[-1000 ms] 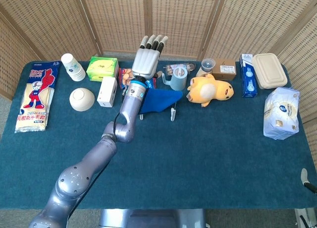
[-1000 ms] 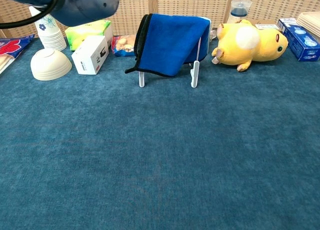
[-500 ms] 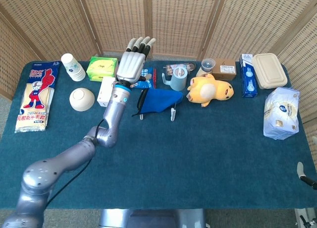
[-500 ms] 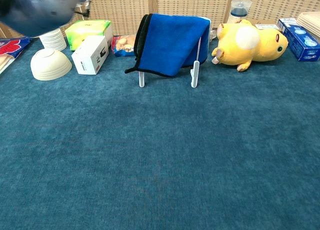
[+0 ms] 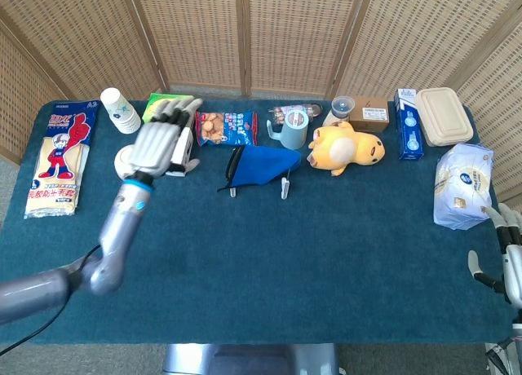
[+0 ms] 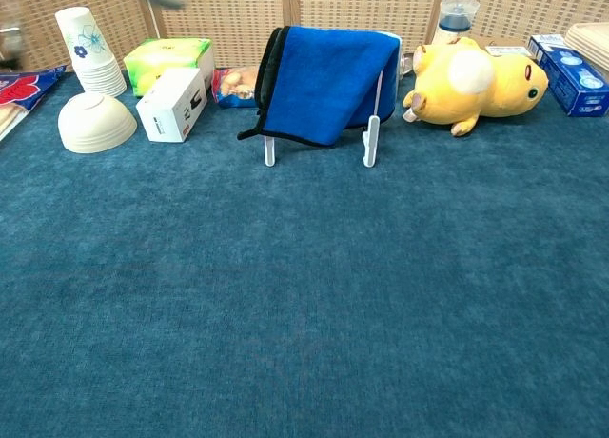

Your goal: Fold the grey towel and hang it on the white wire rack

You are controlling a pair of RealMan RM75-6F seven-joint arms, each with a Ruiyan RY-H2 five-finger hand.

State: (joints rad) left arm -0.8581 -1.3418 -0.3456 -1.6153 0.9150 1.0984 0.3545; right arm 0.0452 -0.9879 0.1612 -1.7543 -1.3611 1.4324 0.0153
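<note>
**One towel draped, both hands empty**

One folded towel [image 6: 328,81], blue though the task calls it grey, hangs over the white wire rack [image 6: 370,138] near the table's far edge, one corner trailing lower at the left. Judged from that, the hanging step looks finished; the next move calls only for parking the arms, perhaps squaring the drape.

The left hand [image 5: 161,138] hovers at nine o'clock of the rack, fingers spread, holding nothing. The right hand [image 5: 507,257] shows at the frame's four o'clock edge, fingers apart, empty.

The head view alone shows both hands. Both views show the rack's feet and the towel's dark hem. A yellow plush toy [image 6: 476,72] lies at the rack's three o'clock.
</note>
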